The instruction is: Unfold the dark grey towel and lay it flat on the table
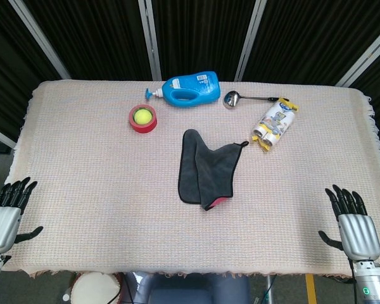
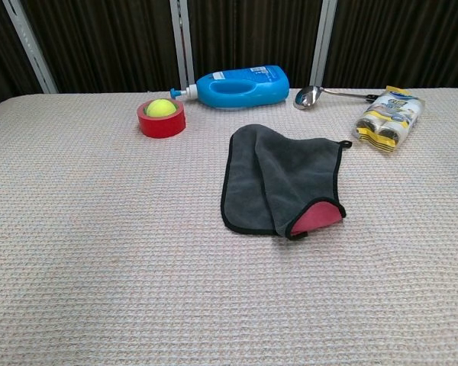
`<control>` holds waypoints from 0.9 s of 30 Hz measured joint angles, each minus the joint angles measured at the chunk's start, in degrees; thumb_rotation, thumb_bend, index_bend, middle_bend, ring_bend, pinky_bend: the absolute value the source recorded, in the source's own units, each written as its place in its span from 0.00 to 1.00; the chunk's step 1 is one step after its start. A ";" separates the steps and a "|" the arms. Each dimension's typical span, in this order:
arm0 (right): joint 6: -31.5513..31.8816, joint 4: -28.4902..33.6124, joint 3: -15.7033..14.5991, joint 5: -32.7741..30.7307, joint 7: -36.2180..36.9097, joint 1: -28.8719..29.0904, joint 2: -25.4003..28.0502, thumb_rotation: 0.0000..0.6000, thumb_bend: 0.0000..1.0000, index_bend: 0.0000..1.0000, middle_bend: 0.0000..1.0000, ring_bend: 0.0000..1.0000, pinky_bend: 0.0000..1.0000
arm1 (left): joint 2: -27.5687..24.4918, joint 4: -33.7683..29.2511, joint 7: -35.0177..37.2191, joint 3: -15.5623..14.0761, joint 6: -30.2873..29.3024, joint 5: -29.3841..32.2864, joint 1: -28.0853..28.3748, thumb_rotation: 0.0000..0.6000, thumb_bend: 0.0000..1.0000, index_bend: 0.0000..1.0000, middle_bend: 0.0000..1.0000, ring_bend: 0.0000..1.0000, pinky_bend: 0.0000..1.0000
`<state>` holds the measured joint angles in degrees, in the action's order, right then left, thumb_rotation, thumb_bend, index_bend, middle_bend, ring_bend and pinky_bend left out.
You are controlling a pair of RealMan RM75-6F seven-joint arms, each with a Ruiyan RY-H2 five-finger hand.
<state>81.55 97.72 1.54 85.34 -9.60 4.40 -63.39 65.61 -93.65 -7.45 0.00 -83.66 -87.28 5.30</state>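
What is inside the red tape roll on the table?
A yellow-green tennis ball sits in the hole of the red tape roll. Its top shows above the rim; its lower part and the table beneath it are hidden.

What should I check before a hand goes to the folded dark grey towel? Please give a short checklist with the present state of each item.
1. Both hands free: left hand and right hand hold nothing, fingers apart. Ok.
2. Dark grey towel unfolded: it lies folded over itself, a red patch showing at its near corner. Not ok.
3. Path to the towel: bare cloth lies between each hand and it. Ok.
4. Room to spread: snack pack lies close to the towel's loop corner. Cannot tell.
5. Red tape roll and blue bottle lie apart from the towel. Ok.
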 measured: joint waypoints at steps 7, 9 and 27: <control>-0.18 -0.33 0.02 -0.16 -0.08 0.10 -0.16 1.00 0.24 0.00 0.00 0.00 0.04 | -0.08 -0.15 0.02 0.00 0.26 -0.17 0.21 1.00 0.04 0.05 0.00 0.00 0.01; -0.24 -0.32 0.07 -0.39 -0.03 0.10 -0.20 1.00 0.24 0.00 0.00 0.00 0.04 | -0.10 -0.20 0.03 0.14 0.38 -0.65 0.62 1.00 0.06 0.09 0.00 0.00 0.02; -1.72 -1.78 0.30 -1.60 0.01 0.78 -1.80 1.00 0.24 0.00 0.00 0.00 0.04 | 3.76 -1.44 -8.80 6.59 17.88 3.21 15.66 1.00 0.20 0.37 0.09 0.00 0.03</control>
<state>79.82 95.94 1.84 83.74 -9.59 5.17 -65.18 69.37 -95.09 -16.25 6.59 -65.78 -84.07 20.96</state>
